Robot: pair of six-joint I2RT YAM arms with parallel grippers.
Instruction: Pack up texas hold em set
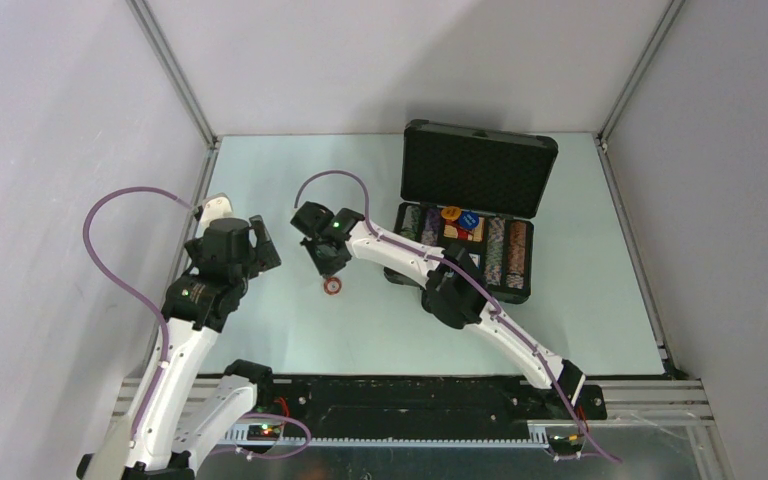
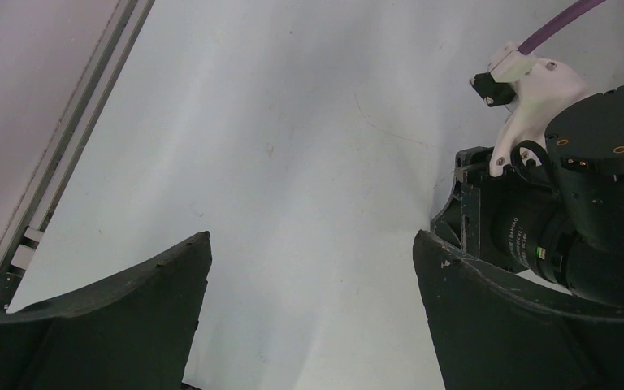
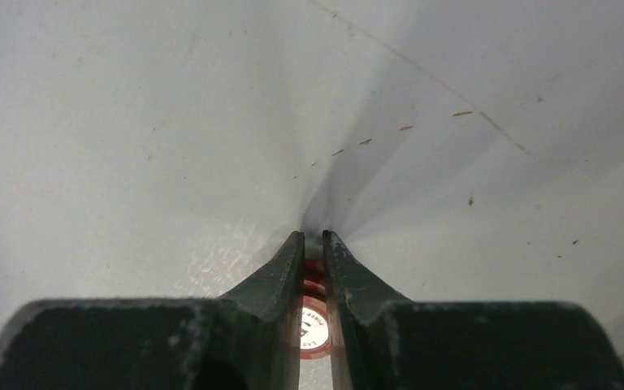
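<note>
The right gripper (image 3: 314, 240) stands over a small round red-and-white chip (image 1: 332, 286) at mid-frame, fingers almost together; whether they pinch it I cannot tell. The thin, smooth disc could slip on the slick table (image 1: 260, 180). The black foam-lined case (image 1: 480, 172) lies open, upper right. The left gripper (image 2: 313, 317) gapes wide, empty
</note>
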